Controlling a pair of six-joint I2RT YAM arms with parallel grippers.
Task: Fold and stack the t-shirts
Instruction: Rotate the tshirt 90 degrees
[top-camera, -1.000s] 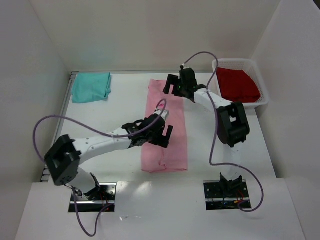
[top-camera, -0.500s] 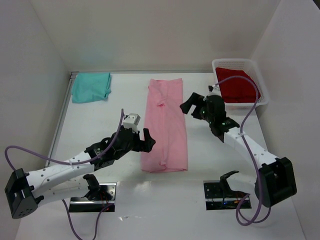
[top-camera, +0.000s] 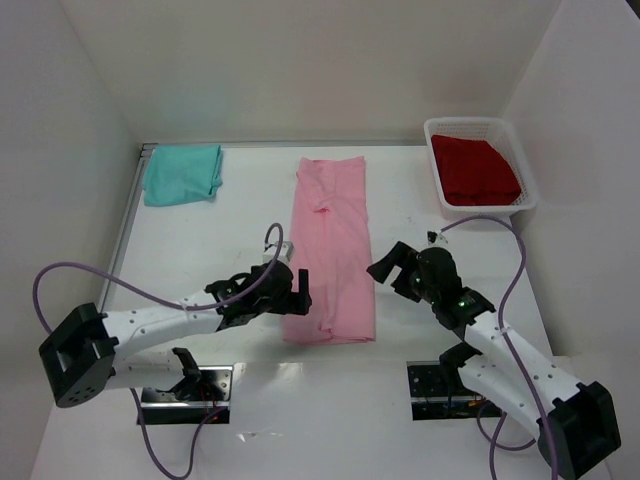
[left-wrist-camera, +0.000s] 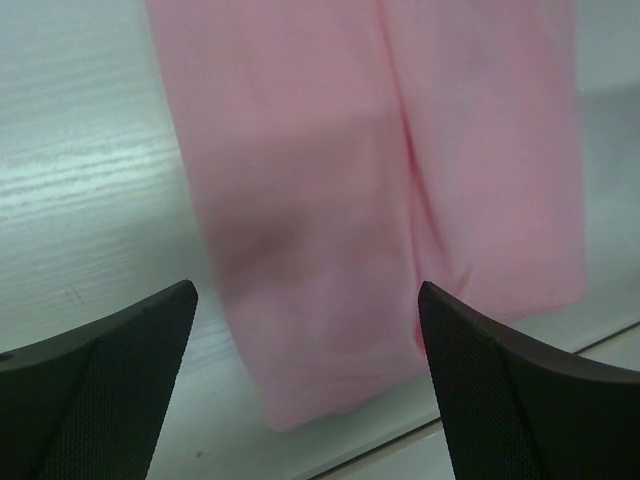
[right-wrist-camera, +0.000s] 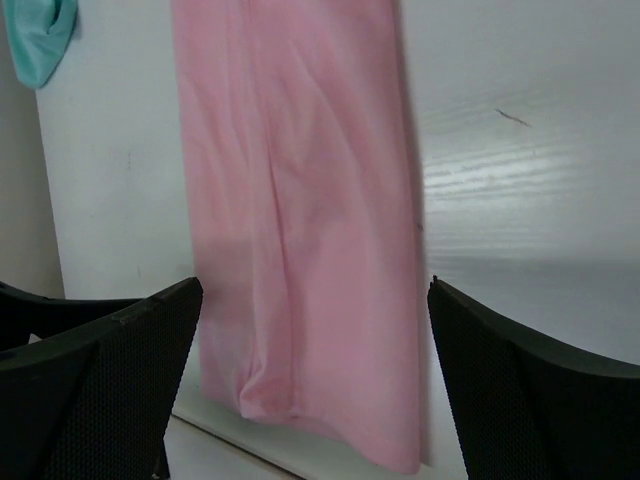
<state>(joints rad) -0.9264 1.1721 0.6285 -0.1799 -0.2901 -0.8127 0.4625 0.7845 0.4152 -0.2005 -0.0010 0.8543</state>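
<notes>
**Pink t-shirt lay as a long strip between two open grippers**

Pink t-shirt (top-camera: 335, 240), folded into a long narrow strip, lay flat on the white table (top-camera: 210, 240) as I watched from the overhead camera. The left gripper (top-camera: 303, 290) sat at the strip's left edge, close to its near end, fingers (left-wrist-camera: 100, 390) spread wide and holding nothing. Its wrist camera showed that near end lying ahead of the fingers, in the gap between them. The right gripper (top-camera: 388, 260) stood just beside the strip's right edge, its fingers (right-wrist-camera: 540, 390) also wide and empty, with the cloth ahead of them and closer to the left finger. Well beyond the left fingers lay a folded teal t-shirt (top-camera: 182, 173). Well beyond the right fingers, a red t-shirt (top-camera: 478, 170) filled a white basket (top-camera: 531, 198).
</notes>
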